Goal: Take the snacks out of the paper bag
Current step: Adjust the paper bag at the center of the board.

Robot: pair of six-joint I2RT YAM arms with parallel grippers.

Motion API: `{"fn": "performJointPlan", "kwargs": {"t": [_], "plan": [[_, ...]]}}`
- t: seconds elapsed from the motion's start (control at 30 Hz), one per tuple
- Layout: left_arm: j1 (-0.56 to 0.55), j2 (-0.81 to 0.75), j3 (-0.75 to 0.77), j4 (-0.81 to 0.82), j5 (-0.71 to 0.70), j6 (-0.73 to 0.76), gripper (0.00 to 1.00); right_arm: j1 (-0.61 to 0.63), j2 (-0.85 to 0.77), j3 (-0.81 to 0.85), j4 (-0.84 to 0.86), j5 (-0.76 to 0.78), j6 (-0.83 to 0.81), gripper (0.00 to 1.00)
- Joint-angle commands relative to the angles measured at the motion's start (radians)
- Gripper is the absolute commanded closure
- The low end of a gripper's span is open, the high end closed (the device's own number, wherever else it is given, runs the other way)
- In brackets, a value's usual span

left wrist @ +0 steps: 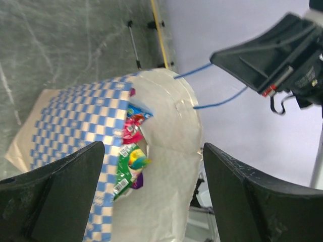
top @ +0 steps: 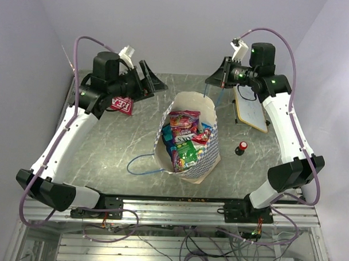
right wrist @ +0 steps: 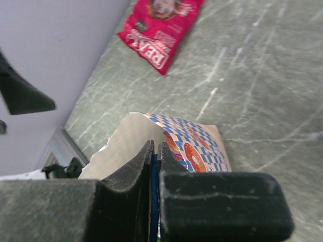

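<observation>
**Left claw wide open, right claw pinching the bag's handle**

The left gripper [left wrist: 153, 146] has its jaws spread wide with nothing between them. It hangs up off the table, just to one side of the paper bag [top: 207, 157], pointing at the bag's mouth. The right gripper [right wrist: 155, 151] is clamped tight on the blue cord handle [top: 217, 97] and sits above the bag's far rim, with the cord running down from it to the cream inner wall.

Around the bag: a red packet [right wrist: 160, 30] marked "REAL" lies flat on the table below and behind the left gripper, out of the bag. A white board [top: 251, 110] sits under the right arm, with a small red-and-black knob [top: 241, 148] near it. The other handle loop [top: 140, 163] lies slack on the table.

The bag holds a heap of snacks [top: 184, 136] in pink, blue, green and red. I can't tell how many, because the lower ones are buried. The overhead view hides half the red packet under the left arm.
</observation>
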Motion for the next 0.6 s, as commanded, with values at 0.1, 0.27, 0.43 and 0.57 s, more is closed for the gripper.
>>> {"fn": "performJointPlan", "kwargs": {"t": [0.1,0.27,0.43,0.57], "plan": [[-0.149,-0.069,-0.019,0.092,0.009,0.058,0.11,0.036,-0.137,-0.135,0.336,-0.285,0.128,1.0],[-0.273,-0.086,-0.014,0.016,-0.073,0.201,0.13,0.072,-0.198,-0.221,0.404,-0.285,0.188,1.0],[-0.499,-0.092,-0.024,-0.055,-0.27,0.349,0.17,0.08,-0.206,-0.205,0.369,-0.281,0.178,1.0],[-0.628,-0.076,-0.08,-0.054,-0.411,0.445,0.27,0.082,-0.21,-0.197,0.359,-0.276,0.177,1.0]]}}
